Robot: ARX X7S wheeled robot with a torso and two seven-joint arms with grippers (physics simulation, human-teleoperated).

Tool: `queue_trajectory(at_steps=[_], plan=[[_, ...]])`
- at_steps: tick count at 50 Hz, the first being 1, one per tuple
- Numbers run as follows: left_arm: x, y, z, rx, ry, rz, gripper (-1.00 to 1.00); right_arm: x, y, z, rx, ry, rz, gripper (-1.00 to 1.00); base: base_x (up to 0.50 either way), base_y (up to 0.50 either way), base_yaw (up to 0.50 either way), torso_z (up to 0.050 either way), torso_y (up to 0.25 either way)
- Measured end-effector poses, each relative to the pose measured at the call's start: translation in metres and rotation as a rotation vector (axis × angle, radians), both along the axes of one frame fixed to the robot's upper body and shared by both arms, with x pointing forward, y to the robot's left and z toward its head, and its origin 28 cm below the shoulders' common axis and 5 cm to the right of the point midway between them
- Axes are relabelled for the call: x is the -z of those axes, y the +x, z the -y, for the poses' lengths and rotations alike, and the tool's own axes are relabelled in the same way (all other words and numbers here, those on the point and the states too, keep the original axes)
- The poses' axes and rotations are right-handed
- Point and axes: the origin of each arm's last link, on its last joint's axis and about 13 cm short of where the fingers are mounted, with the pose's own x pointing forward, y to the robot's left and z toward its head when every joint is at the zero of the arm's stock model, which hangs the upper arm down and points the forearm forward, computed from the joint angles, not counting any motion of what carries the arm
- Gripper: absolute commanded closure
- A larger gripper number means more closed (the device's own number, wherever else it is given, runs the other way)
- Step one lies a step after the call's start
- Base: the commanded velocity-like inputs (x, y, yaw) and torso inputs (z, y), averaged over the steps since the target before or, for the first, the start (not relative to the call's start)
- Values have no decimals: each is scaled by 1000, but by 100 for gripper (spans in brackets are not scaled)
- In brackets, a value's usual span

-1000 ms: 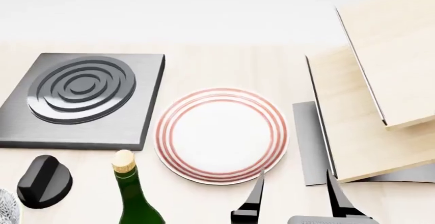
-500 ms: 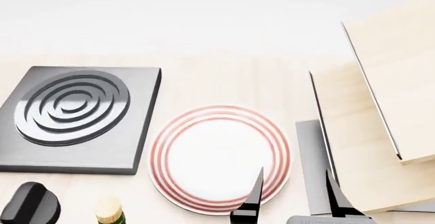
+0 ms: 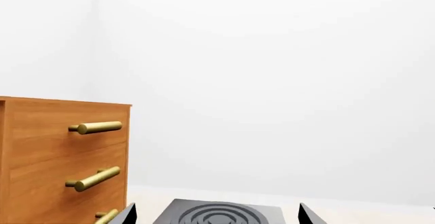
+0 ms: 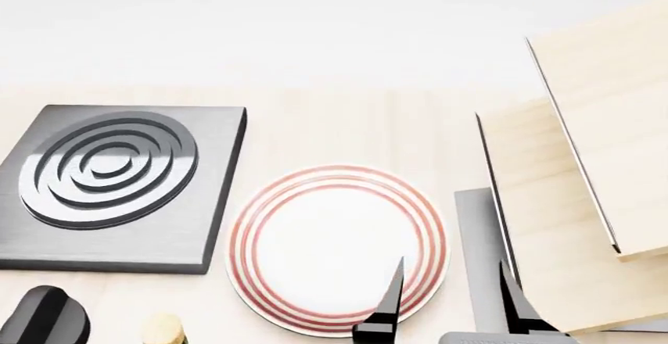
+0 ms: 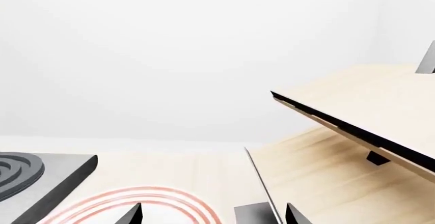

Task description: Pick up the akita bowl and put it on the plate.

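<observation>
Lower in the head view than 1 s ago, the plate point(image 4: 336, 250) sits bare just beyond the right pincer point(image 4: 449, 297), whose fingers are held apart and empty. No akita bowl is seen; pickup is judged not begun.

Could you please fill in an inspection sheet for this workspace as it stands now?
Surface: pale wooden tabletop.
Job's things: plate lies flat, nothing on it; akita bowl not seen.
Clutter: square grey burner, black knob, cork-topped bottle, tilted wooden shelf boards.
Grippers: right gripper open, at the plate's near edge; left gripper open, facing the burner.
Cables: nothing seen.
Surroundings: wooden drawer cabinet with brass handles; white walls.
</observation>
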Motion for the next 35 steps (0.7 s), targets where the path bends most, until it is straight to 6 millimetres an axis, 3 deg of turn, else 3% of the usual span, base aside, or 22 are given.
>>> queue_trajectory(at_steps=[35], plan=[[1, 1, 0, 1, 2, -4, -100, 1, -1, 0, 14, 7, 21, -100, 8, 46, 0, 0, 0]])
